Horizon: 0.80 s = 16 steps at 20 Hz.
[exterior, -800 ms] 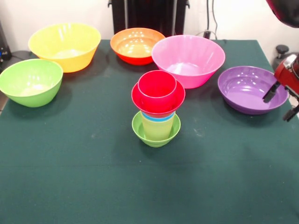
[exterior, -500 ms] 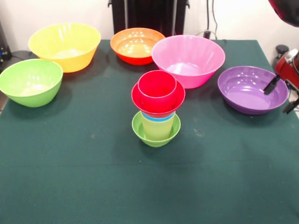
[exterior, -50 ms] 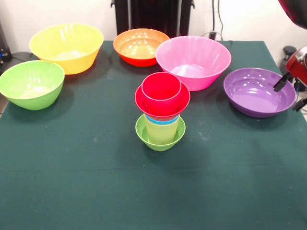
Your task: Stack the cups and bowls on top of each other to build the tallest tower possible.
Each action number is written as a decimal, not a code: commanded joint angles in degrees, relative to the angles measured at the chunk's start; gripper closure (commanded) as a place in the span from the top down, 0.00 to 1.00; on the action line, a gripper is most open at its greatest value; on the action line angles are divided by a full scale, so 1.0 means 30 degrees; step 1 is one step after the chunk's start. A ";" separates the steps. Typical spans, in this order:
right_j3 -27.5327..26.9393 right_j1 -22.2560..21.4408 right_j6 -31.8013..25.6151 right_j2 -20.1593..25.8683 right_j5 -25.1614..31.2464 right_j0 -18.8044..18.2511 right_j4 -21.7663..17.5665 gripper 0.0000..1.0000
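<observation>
Hand: the hand (exterior, -50 ms: 291, 93), prongs apart and empty, still hovers at the right rim of the purple bowl (exterior, -50 ms: 259, 92).
Tower: the tower (exterior, -50 ms: 161, 111) is unchanged; purple bowl not yet added.

The tower (exterior, -50 ms: 161, 112) is seen upright near the middle of the tabletop: a small lime-green bowl (exterior, -50 ms: 160, 139) at the base, a pale yellow cup (exterior, -50 ms: 162, 131) nested in it, a thin band of a blue cup (exterior, -50 ms: 162, 120) above, then a small red bowl (exterior, -50 ms: 162, 103) holding a red cup (exterior, -50 ms: 161, 89). Toward the far edge, a yellow bowl (exterior, -50 ms: 66, 48), an orange bowl (exterior, -50 ms: 140, 46) and a pink bowl (exterior, -50 ms: 193, 61) are set upright. A green bowl (exterior, -50 ms: 31, 84) is placed at the left edge, a wide purple bowl (exterior, -50 ms: 259, 92) near the right edge.
</observation>
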 commanded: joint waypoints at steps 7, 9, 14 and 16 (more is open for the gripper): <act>0.2032 0.0318 0.3367 0.0779 -0.2104 0.0827 0.0105 1.00; 0.2141 0.0366 0.3279 0.0757 -0.1688 0.0916 0.0143 1.00; 0.3622 0.0047 0.2934 0.0807 -0.1042 0.1414 0.0206 1.00; 0.4248 -0.0107 0.3010 0.0843 -0.1302 0.1632 0.0288 1.00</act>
